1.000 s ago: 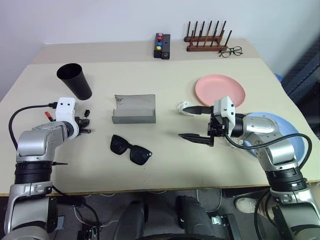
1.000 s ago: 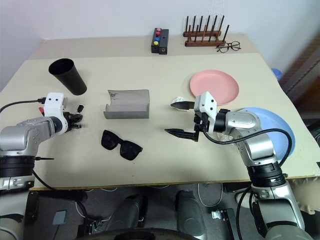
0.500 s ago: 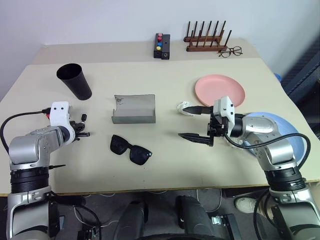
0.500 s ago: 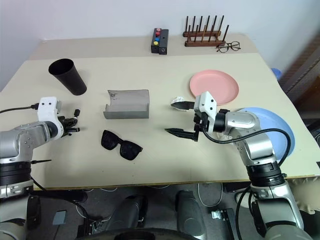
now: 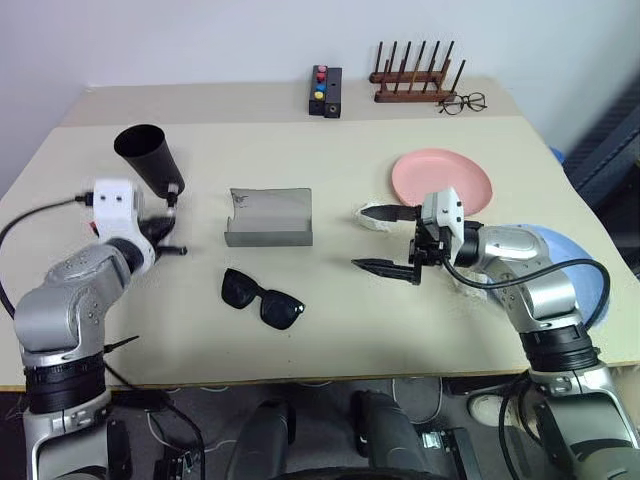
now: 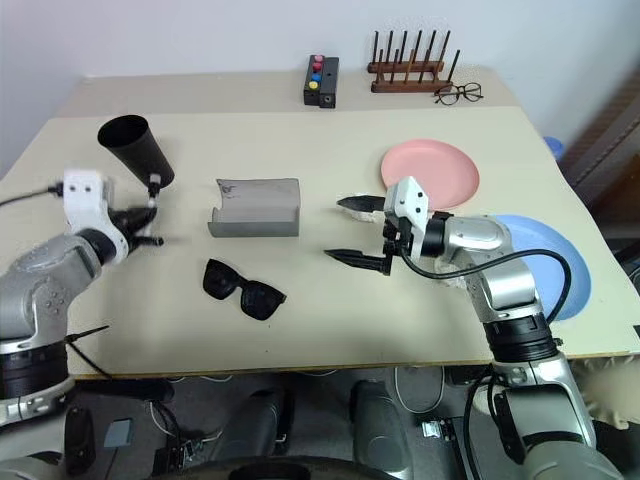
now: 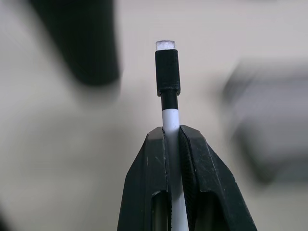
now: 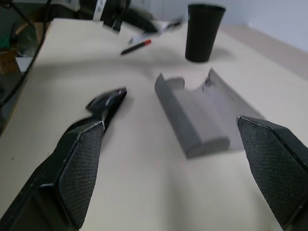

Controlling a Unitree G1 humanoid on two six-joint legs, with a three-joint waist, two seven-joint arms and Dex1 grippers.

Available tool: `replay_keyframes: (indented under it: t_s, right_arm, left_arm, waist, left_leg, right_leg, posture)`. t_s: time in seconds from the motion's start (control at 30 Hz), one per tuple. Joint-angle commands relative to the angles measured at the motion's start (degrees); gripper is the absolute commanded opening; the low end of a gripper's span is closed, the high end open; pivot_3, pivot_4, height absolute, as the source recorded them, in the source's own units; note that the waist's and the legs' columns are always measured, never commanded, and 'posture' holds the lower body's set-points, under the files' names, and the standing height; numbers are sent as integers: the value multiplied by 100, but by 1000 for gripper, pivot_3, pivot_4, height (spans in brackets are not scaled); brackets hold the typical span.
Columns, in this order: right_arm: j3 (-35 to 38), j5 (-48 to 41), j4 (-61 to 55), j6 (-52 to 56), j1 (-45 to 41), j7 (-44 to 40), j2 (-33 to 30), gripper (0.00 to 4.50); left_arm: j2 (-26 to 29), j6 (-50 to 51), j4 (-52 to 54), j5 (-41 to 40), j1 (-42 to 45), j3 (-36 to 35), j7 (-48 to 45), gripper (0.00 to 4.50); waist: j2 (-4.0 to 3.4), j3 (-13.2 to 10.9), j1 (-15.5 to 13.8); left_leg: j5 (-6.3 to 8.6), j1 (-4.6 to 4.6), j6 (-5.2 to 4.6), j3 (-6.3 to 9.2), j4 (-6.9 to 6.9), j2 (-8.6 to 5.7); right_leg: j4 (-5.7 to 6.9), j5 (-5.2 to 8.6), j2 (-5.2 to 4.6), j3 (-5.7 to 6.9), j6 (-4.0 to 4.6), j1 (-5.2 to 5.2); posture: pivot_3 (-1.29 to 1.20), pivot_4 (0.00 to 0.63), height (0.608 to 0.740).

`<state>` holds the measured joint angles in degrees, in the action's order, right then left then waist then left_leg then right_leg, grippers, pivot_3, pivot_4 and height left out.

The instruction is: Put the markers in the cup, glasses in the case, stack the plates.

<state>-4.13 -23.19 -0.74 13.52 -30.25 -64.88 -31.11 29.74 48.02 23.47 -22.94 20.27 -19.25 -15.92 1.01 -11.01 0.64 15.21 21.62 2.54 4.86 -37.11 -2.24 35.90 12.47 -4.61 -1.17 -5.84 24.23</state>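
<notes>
On the left side of the table [image 5: 330, 330], your left gripper [image 7: 172, 132] is clamping the white marker [image 7: 167, 77], its two black fingers pressed tight on the white barrel while the black cap end is sticking out past the fingertips. In the head views that gripper is hovering above the tabletop just beside the black cup [image 5: 148, 160], which is standing near the far left corner with its mouth open upward. The dark marker with the red end [image 8: 136, 46] is lying flat on the table near that left arm, as the right wrist view is showing. At the middle of the table the grey case [image 5: 268, 217] is sitting open, and the black sunglasses [image 5: 261, 298] are lying on the table just in front of it, apart from it. To the right, your right gripper [image 5: 381, 239] is hanging above the table with its fingers spread wide and nothing between them, pointing toward the case. Behind it the pink plate [image 5: 441, 180] is resting flat, and the blue plate [image 5: 568, 262] is lying near the right edge, partly hidden by the right arm; the two plates are sitting apart, not stacked.
</notes>
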Motion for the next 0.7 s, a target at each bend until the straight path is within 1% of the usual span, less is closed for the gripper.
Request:
replay_keyframes:
  t_s: [0.03,0.1,0.17,0.3,0.37,0.43,0.7]
  right_arm:
    - [-29,25,94,-12,-252,108,153,4500]
    - [-36,23,236,14,-379,133,253,4500]
    - [-36,15,362,5,-487,131,337,4500]
    - [39,37,871,-184,-796,166,558,4500]
    - [52,130,1130,-310,-933,259,645,4500]
    - [62,187,1315,-399,-1040,358,729,4500]
    - [150,285,2149,-850,-1338,355,1002,4500]
  left_arm:
    - [-223,-737,464,167,99,431,-6,34]
    - [-318,-1297,299,343,263,549,-16,34]
    - [-353,-1716,-9,406,436,519,-52,34]
    - [-337,-2582,-1174,641,1026,102,302,34]
    - [-196,-3151,-1563,1043,1149,105,497,34]
    - [-158,-3818,-1992,1240,1277,-9,647,34]
    - [68,-5108,-3101,1310,1560,-260,628,34]
  waist:
    - [0,0,-3]
    - [0,0,4]
    - [0,0,12]
    - [0,0,46]
    - [0,0,52]
    - [0,0,32]
    - [0,0,15]
  left_leg:
    - [0,0,0,0,0,-1]
    - [0,0,-1,-2,-3,-7]
    - [-1,0,-1,-1,-2,-10]
    - [-1,-4,-2,-2,1,-10]
    - [-1,-4,-2,-3,2,-10]
    - [-1,-2,-2,-3,4,-10]
    - [-1,12,-2,-1,0,-13]
  right_leg:
    - [-1,0,0,0,0,-2]
    - [-3,0,2,-1,2,-4]
    - [-3,-1,7,0,3,-4]
    - [1,-1,12,1,3,-2]
    - [0,-2,14,1,2,-1]
    - [-1,-2,13,1,1,2]
    - [-6,-7,8,4,-6,10]
  posture:
    - [0,150,740]
    - [0,150,740]
    - [0,150,740]
    - [0,150,740]
    - [0,150,740]
    - [0,150,740]
    - [0,150,740]
